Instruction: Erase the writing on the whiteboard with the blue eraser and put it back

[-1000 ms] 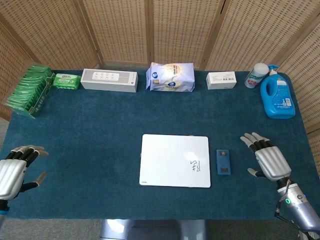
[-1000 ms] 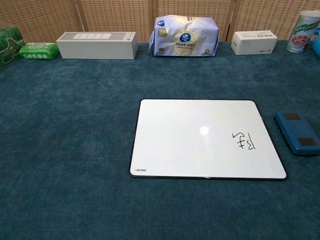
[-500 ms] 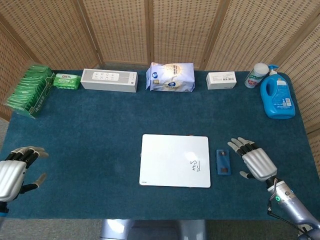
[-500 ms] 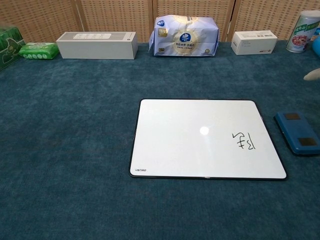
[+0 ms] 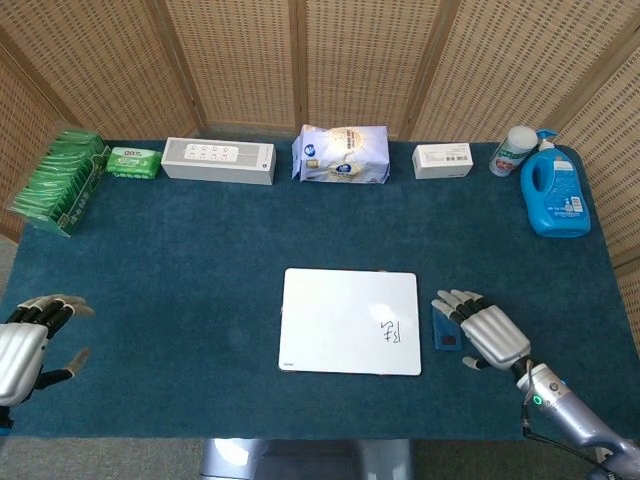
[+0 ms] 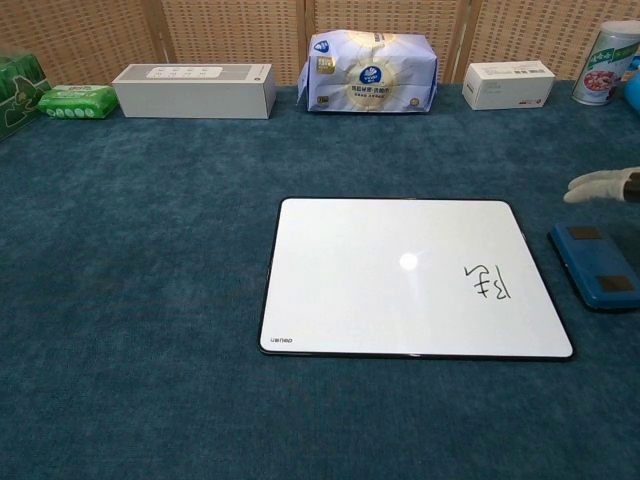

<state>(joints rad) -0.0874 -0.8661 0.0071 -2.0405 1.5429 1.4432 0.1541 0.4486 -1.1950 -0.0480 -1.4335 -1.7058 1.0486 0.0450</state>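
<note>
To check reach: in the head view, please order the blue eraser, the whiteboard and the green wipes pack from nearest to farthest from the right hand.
From the right hand:
1. Blue eraser, right beside its fingers.
2. Whiteboard, further left, table centre.
3. Green wipes pack, far back left.

On the blue tabletop (image 5: pixel 200 240): one whiteboard (image 5: pixel 350 321), one blue eraser (image 5: pixel 445 325), one rack of green packets (image 5: pixel 60 180) at upper left, one green wipes pack (image 5: pixel 132 162), one long white box (image 5: pixel 218 160), one white-and-blue bag (image 5: pixel 341 154), one small white box (image 5: pixel 443 160), one canister (image 5: pixel 511 150), one blue bottle (image 5: pixel 555 195). Two robot hands: the left hand (image 5: pixel 25 345), the right hand (image 5: pixel 487 333).
</note>
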